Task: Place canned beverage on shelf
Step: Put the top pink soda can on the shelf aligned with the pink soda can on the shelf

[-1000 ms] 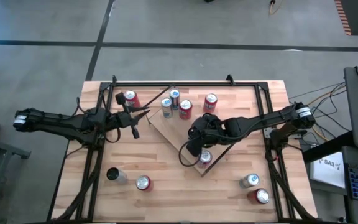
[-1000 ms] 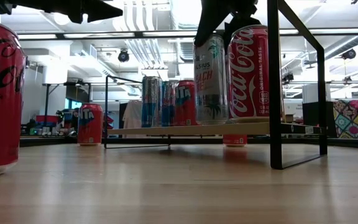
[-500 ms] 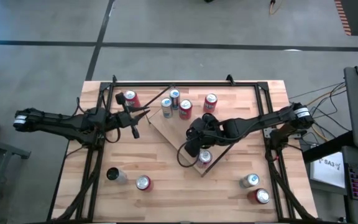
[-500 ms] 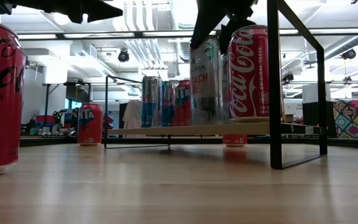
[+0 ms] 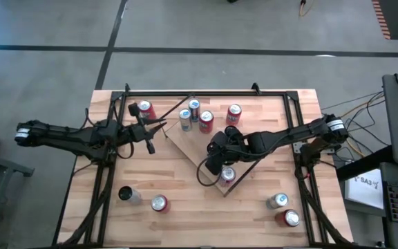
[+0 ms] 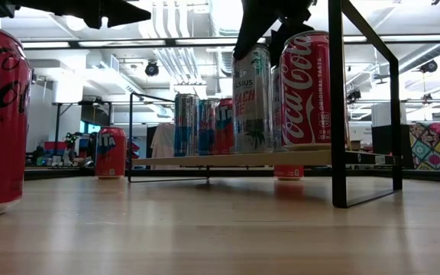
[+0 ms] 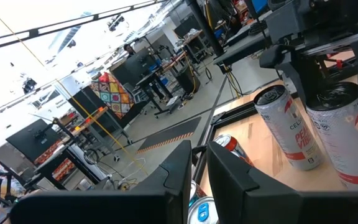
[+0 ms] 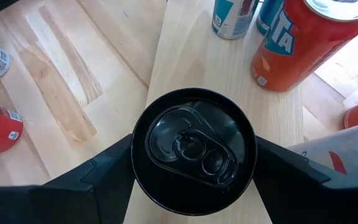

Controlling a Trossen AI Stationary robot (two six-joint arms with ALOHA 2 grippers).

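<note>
My right gripper is over the shelf, a light-wood board lying slantwise on the table, and is shut on a silver can with a black top. In the low view the can is upright beside a Coca-Cola can on the shelf. Further cans stand at the shelf's far end: two blue ones and an orange one. My left gripper is shut and empty at the table's far left, beside a red can. My right gripper pinches the silver can between its two fingers, one on each side of the can's wall just below the top rim. The fingers come from above, pointing down. The can is upright, and its base seems to rest on the shelf.
Loose cans stand on the tabletop: two near the front left, two near the front right, and one red can far right of the shelf. A second silver can stands close beside the held one. Black frame posts edge the table.
My right gripper has gone slightly toward the table's left with the silver can. The can, already about upright a second ago, now stands upright on the shelf beside the Coca-Cola can.
</note>
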